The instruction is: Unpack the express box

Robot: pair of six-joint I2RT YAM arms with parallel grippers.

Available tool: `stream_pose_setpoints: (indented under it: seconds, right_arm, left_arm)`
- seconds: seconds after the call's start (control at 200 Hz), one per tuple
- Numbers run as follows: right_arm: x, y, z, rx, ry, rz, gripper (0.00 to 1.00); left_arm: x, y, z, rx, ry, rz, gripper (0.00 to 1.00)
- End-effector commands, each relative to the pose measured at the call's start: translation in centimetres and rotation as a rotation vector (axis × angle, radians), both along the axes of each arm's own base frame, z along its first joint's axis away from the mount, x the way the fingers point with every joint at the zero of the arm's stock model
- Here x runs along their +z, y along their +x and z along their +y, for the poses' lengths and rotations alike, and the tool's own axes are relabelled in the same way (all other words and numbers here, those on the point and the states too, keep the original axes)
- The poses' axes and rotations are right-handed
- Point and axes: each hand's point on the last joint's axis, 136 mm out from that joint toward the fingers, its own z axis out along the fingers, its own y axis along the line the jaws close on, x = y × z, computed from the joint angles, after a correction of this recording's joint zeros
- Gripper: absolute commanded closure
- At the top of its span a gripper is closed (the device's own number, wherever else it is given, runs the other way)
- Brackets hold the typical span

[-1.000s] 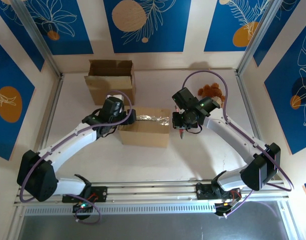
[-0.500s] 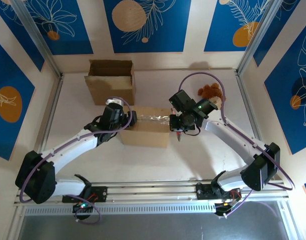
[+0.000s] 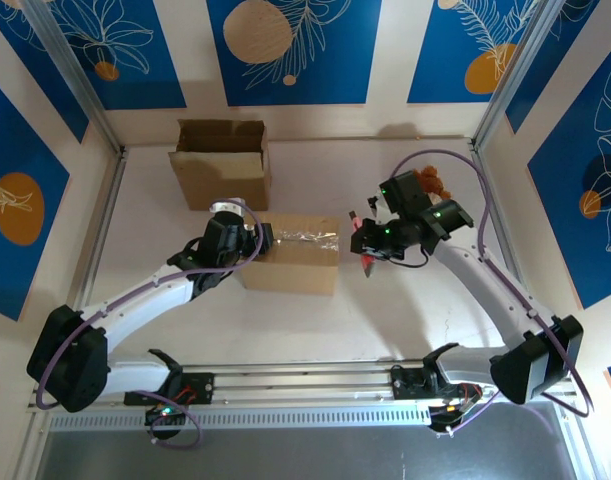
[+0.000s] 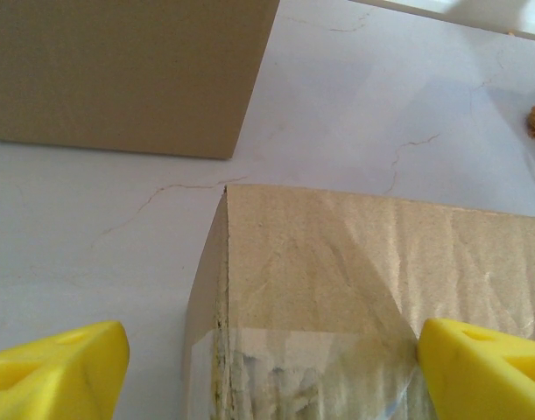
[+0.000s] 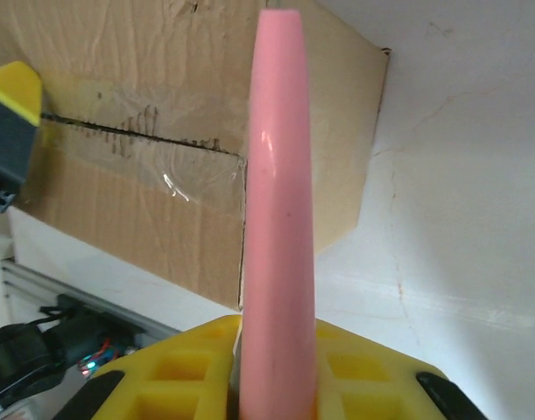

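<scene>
Express box [image 3: 290, 255] taped shut, tape seam [image 5: 144, 140] running along its top. Left gripper [image 4: 267, 376] at the box's left end, jaws spread wide over that corner, nothing clamped; probably placed to steady it. Right gripper [image 5: 276, 372] just off the box's right end, closed on a pink cutter [image 5: 280, 175] held crosswise to the seam, presumably to slit it.

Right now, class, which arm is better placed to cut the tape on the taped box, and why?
Right. The right claw grips a pink tool beside the taped box, near its tape seam. The left claw hangs open at the box's other end, holding nothing.
</scene>
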Motion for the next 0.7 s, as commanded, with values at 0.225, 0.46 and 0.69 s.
stream_pose_setpoints:
  seconds: [0.225,0.46,0.69]
  right_arm:
    - [0.6,-3.9,1.4,0.141,0.266,0.102,1.00]
    - [0.1,-4.4,1.0,0.144,0.243,0.123,1.00]
    - [-1.0,-4.0,0.5,0.120,0.187,0.141,1.00]
  left_arm:
    - [-4.8,-2.1,0.7,-0.026,0.114,0.137,0.14]
    - [-4.9,-2.2,0.7,-0.025,0.115,0.141,0.14]
    - [-4.8,-2.2,0.8,-0.022,0.116,0.140,0.14]
